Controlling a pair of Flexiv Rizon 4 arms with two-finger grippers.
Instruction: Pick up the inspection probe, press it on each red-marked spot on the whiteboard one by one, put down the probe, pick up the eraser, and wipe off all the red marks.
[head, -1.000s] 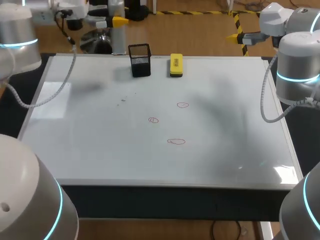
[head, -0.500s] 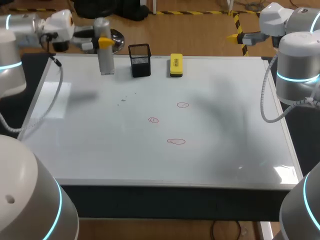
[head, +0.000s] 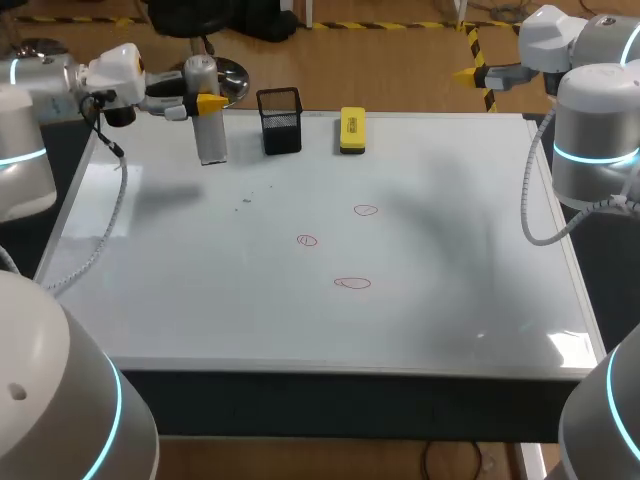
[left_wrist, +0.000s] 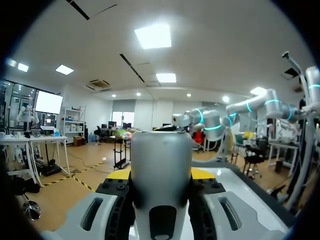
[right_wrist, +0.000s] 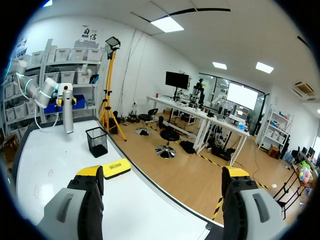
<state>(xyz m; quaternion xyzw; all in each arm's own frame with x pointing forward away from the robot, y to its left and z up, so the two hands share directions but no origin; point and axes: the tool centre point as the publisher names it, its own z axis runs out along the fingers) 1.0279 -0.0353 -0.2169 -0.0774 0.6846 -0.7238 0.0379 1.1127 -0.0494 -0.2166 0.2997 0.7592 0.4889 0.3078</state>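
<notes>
Whiteboard (head: 450, 300): lying flat and covering the table, and carrying the mesh holder, the eraser and the red marks.

Left gripper (head: 205, 103): hanging over the board's far left part, with both fingers clamping the inspection probe (head: 210, 125) from two sides. I am holding it upright, just beside the black mesh holder (head: 280, 121).

Right gripper (right_wrist: 162, 172): waiting with its fingers spread and nothing between them, past the board's far right corner.

Eraser (head: 352, 130): yellow, lying untouched at the far edge beside the holder.

Red marks, three: far (head: 366, 210), middle (head: 307, 240), near (head: 352, 283). All are sitting mid-board, well apart from the probe.

Step, as I am judging it: the pick-up is done and I am carrying the probe to the first mark. Next I am needing a sideways travel, then a straight descent onto a mark.

Obscured: the probe body is covering the lower middle of my left wrist view and hiding the marks. Its lower end is not touching the board.
</notes>
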